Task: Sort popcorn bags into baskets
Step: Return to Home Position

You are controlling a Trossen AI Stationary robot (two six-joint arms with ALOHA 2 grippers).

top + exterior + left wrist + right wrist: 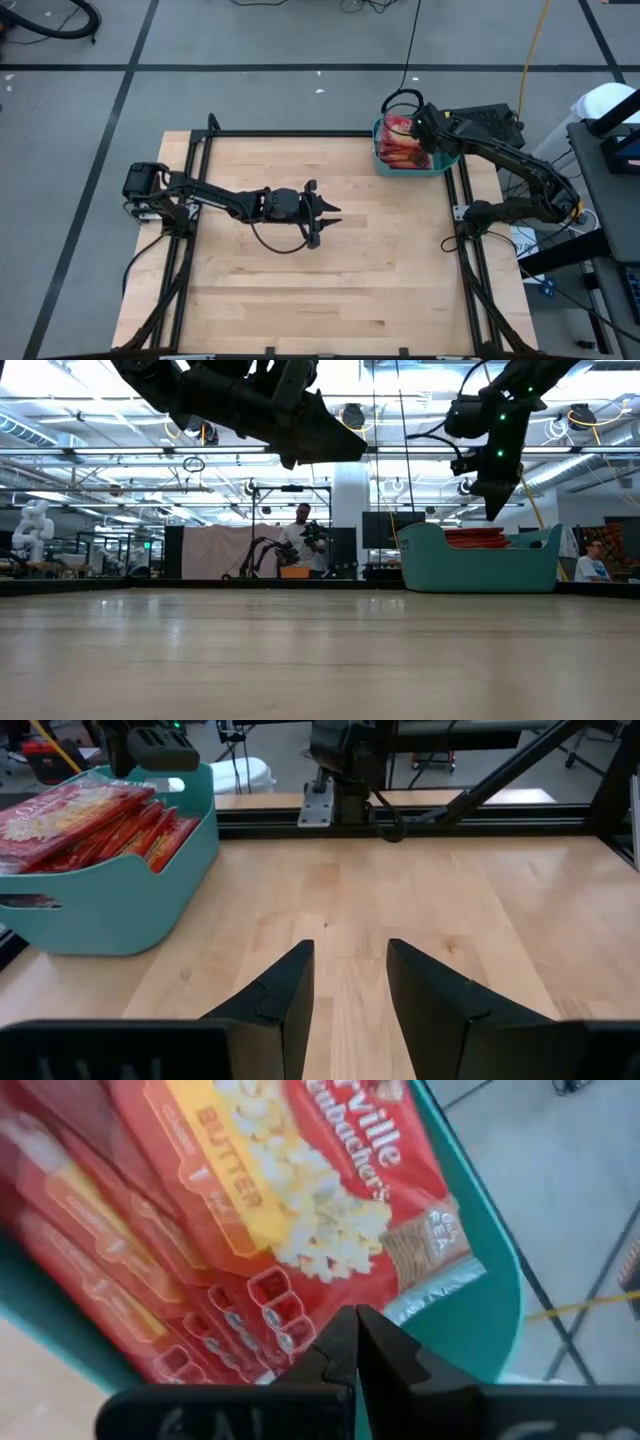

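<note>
The teal basket (405, 172) stands at the far right corner of the wooden table (300, 290), just inside the black frame rail. The popcorn bags (300, 1190) lie stacked flat inside it. The top one is face up, showing its yellow popcorn picture and white lettering. In the low view the pile reaches about to the basket's rim. There seem to be several bags, but only the edges of the lower ones show, so I cannot count them.

The right gripper (355, 1335) hangs directly over the basket, pointing down at the top bag, with its tips just above the pile (the low view shows them clear of the red packets). Its two fingers are pressed together tip to tip, and nothing is caught between them.

The left gripper (350, 945) is out over the middle of the table, well apart from the basket. It is held above the wood and aimed toward the table's right side. Its fingers (290, 990) stand apart with a moderate gap, bare wood shows between them, and they hold nothing. The left arm stretches nearly level from its base at the left edge of the table.

Beyond the table, in the low view, a person (303, 530) stands in the room behind, beside some dark equipment.
</note>
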